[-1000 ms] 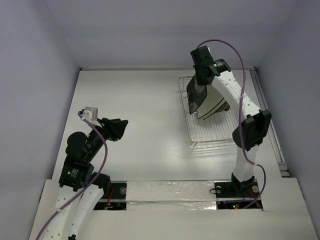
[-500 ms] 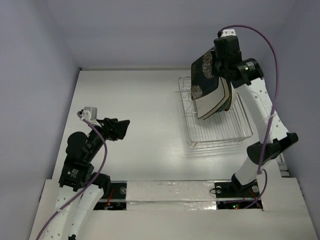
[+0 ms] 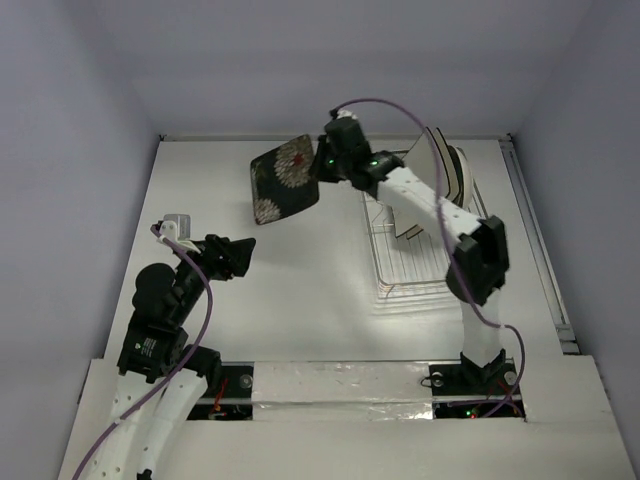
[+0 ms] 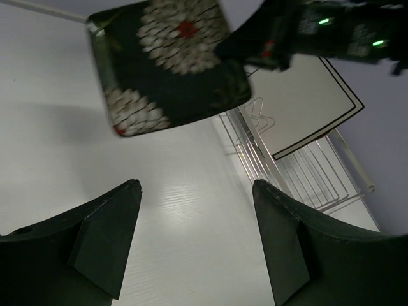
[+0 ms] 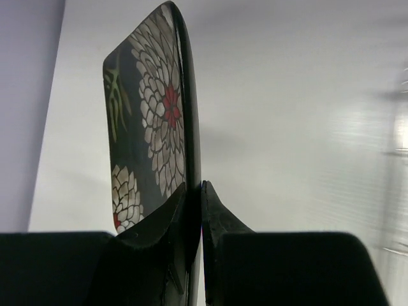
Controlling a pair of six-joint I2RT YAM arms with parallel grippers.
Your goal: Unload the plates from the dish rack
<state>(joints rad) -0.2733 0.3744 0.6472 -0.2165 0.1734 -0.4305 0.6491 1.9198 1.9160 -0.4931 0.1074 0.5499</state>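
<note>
Well to the left of the dish rack (image 3: 385, 285), level with its near end: left end effector (image 4: 196, 188), spread wide, gripping nothing, aimed toward the rack over the bare worktop (image 3: 300, 300). Closer to the rack, just off its far left corner and up in the air: black floral plate (image 3: 285, 180), clear of the rack, tilted on edge, patterned face turned leftward and away from the rack. Pinched by one rim only in the right end effector (image 5: 194, 191), pressed together on both faces of that rim. Judged the first plate of the unloading, bound either for a handover or for a spot on the worktop left of the rack. Risk from here: sliding or pivoting in so narrow a pinch, given the smooth glaze and the weight hanging far from the hold, with a drop onto the worktop likely to chip or crack it. Risk too of a knock against the spread left end effector on a badly lined approach, or of a fall through a release made ahead of a firm second hold. Inside the rack itself: white square dark-rimmed plate (image 4: 306, 108) leaning upright, and toward the rack's far right end more rims (image 3: 448, 165) standing on edge, number hard to tell. Nothing made out in the rack's near end.
</note>
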